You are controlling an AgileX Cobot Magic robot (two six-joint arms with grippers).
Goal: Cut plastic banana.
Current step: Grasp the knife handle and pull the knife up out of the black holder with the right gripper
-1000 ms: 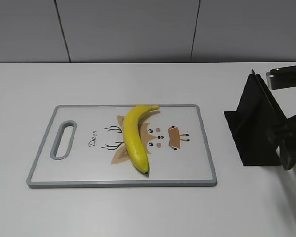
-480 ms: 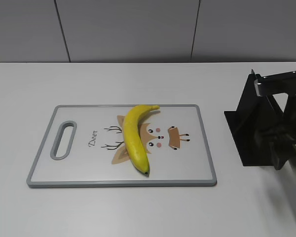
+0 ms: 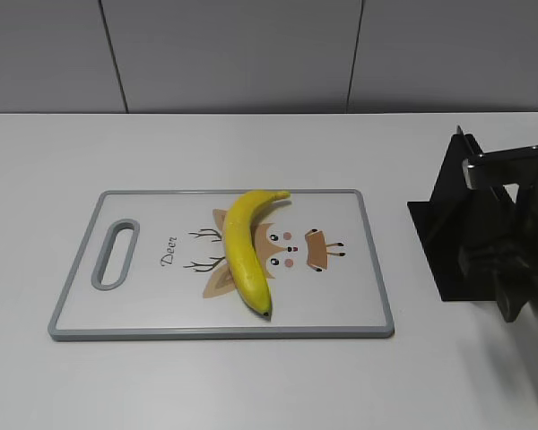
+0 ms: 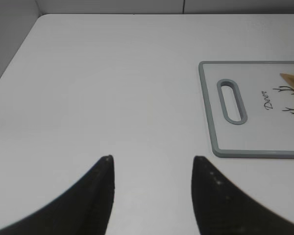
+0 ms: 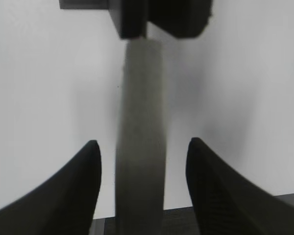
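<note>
Right end effector [image 5: 142, 152] lower, astride handle [image 5: 139, 161]

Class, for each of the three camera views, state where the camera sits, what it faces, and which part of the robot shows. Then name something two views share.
Exterior: in front of the table, raised, slanting down at the cutting board, plastic banana and black stand; right arm at the right edge.
Left wrist: over bare table, facing the board's handle end; open left end effector shows.
Right wrist: looking along a blurred grey handle between the open right end effector fingers.
Shared: exterior and left wrist both show the board and banana.
</note>
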